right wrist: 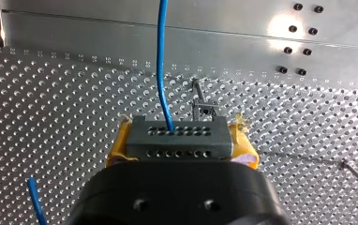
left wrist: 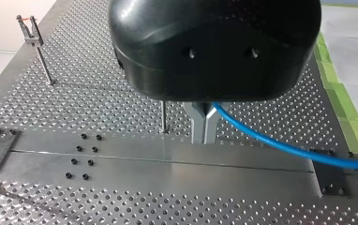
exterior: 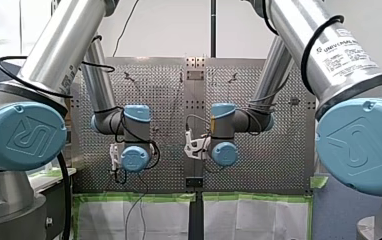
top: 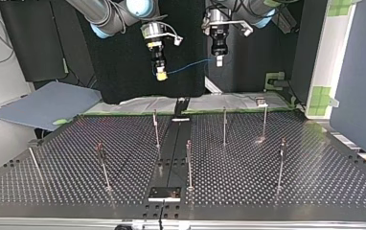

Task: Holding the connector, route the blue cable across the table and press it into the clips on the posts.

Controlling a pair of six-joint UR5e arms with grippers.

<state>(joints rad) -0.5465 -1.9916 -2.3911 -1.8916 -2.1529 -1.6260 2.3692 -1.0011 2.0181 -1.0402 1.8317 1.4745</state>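
My right gripper [right wrist: 182, 146] pinches the grey connector [right wrist: 175, 129] between its yellow pads [right wrist: 118, 151]. The blue cable [right wrist: 160, 56] comes out of the connector and runs away over the table [right wrist: 50, 93]. My left gripper [left wrist: 204, 125] has its two metal fingers [left wrist: 198, 127] pressed together on the same cable, a little way along. From there the cable bends softly off to one side. In the top view both grippers hang high over the table and do not touch it. The cable makes a short line in the air between them, well apart from the posts [top: 224, 125]. The table is shiny metal, full of small holes. A smooth strip [top: 171, 143] with only a few holes runs down its middle, from the far edge to the near edge. Thin posts stand on both sides of the strip, well apart from each other. In my left wrist view one post by a far corner has a little clip [left wrist: 28, 26] on top. Another post with a clip stands just under my right gripper. Green tape [left wrist: 339, 93] runs along one edge of the table, with white sheets [left wrist: 350, 42] past it. In the top view a black screen [top: 123, 72] stands behind my arms. A grey-blue board [top: 47, 103] lies past the table's far left corner, and a dark blue wall [top: 360, 72] stands past its right edge. A loose blue end shows beside my right gripper, but I cannot tell what it belongs to.
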